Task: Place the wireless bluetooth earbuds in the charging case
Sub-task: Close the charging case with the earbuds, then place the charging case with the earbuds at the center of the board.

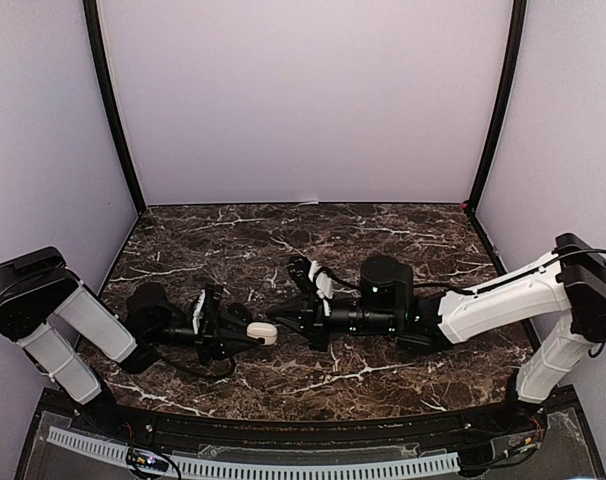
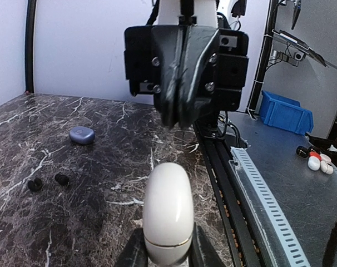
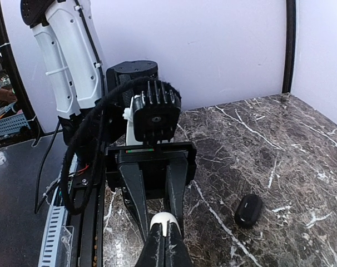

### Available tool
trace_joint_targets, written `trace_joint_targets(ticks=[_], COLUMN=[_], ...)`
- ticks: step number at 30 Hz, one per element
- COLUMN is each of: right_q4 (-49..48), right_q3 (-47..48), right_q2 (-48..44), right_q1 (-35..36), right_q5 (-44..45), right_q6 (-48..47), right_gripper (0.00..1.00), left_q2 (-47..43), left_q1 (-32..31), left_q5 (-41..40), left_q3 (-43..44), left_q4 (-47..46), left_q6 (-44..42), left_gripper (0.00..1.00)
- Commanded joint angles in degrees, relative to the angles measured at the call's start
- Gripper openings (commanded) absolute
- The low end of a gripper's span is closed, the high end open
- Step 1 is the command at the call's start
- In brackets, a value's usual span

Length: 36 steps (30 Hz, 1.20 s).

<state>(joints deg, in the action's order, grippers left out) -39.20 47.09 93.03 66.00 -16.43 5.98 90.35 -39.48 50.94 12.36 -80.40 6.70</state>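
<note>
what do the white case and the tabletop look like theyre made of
The white case: likely smooth glossy plastic, given its soft highlights and the thin seam around it. The tabletop: looks like dark polished marble with white veins, though it could be a printed laminate; the pictures leave that open.

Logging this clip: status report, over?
Left gripper shut on closed white oval charging case. Right gripper shut, facing it. Two small dark earbuds loose on dark marble table.
</note>
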Motion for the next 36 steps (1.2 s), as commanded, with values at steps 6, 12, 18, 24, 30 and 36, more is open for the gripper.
trace_joint_targets(ticks=[6,12,18,24,30,36], right_q4=[0.9,11.0,14.6,18.8,24.0,25.6], right_q3=[-11.6,-13.3,-17.5,-19.2,-19.5,-20.1], right_q2=[-12.5,-16.6,-21.1,-25.0,-28.0,-28.4], right_q1=[-1.3,-3.8,-8.5,-12.0,-15.0,-17.2], right_q5=[11.2,14.5,16.2,17.5,22.4,26.4], right_q6=[0.9,2.2,5.7,6.7,8.2,11.5], right_gripper=[0.01,0.01,0.00,0.04,0.05,0.05], left_q2=[1.3,4.8,5.4,6.6,10.8,17.6], left_q1=[0.1,0.1,-0.1,-0.1,2.7,5.2], left_q5=[-5.3,-6.7,-10.7,-14.5,-20.4,-20.0], left_q3=[4.1,8.6,15.8,27.4,36.4,46.3], left_q4=[12.3,18.3,31.9,48.9,58.7,67.5], left_q6=[-3.7,-0.8,3.7,8.8,14.5,15.1], left_gripper=[0.06,0.06,0.08,0.08,0.06,0.07])
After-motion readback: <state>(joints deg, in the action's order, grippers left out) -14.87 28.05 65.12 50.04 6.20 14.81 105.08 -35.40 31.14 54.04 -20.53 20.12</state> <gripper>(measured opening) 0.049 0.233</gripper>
